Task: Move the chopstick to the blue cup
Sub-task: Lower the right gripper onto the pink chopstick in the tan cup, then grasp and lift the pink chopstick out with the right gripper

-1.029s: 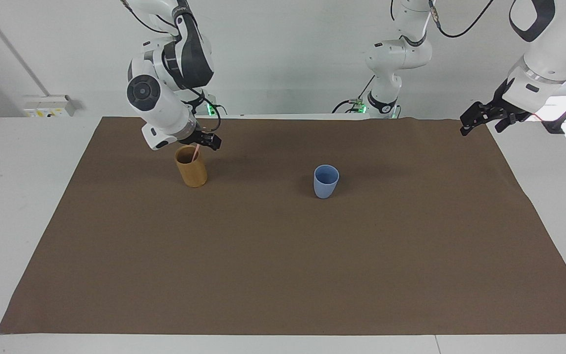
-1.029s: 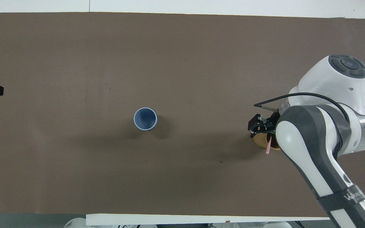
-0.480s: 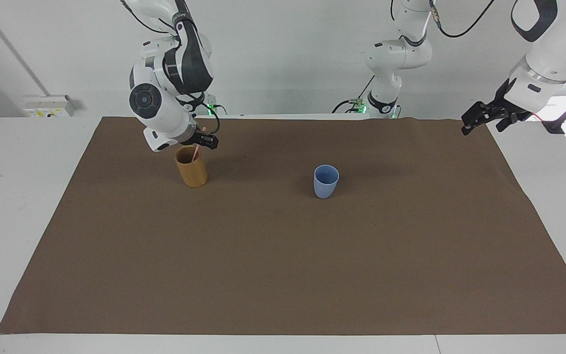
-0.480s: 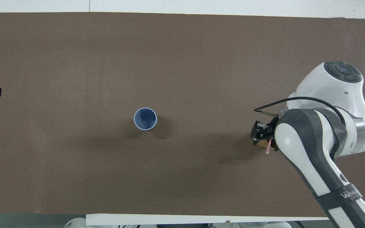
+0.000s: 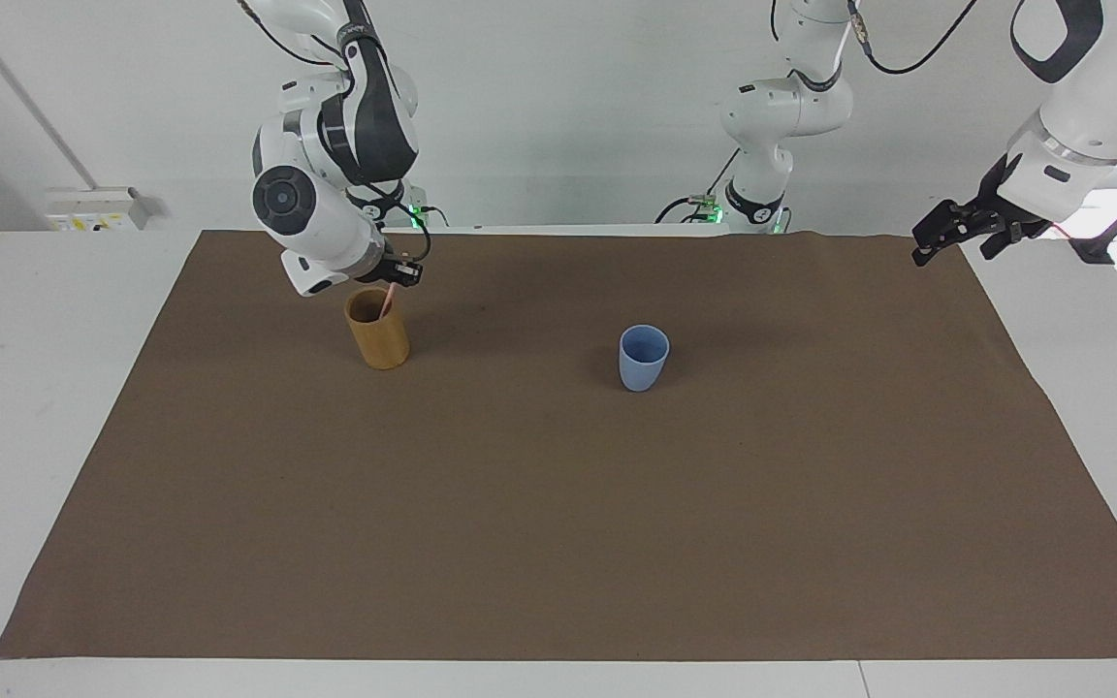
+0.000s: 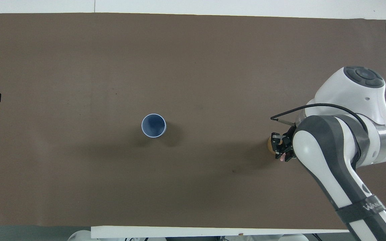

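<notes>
A brown mat [image 5: 558, 504] is spread over the table. The wooden cup [image 5: 377, 334], toward the right arm's end from the blue cup [image 5: 643, 357], contains the leaning pink chopstick [image 5: 386, 302]; the right gripper [image 5: 401, 274] is closing around its top. The left gripper [image 5: 941, 231], jaws spread wide, is parked over the mat's edge.

Chopstick [image 5: 385, 304] in wooden cup [image 5: 378, 339]; blue cup [image 5: 643, 357] beside, toward left arm's end.

R tool [image 6: 281, 150] over wood cup [image 6: 270, 145], blue cup [image 6: 153, 126] apart.
</notes>
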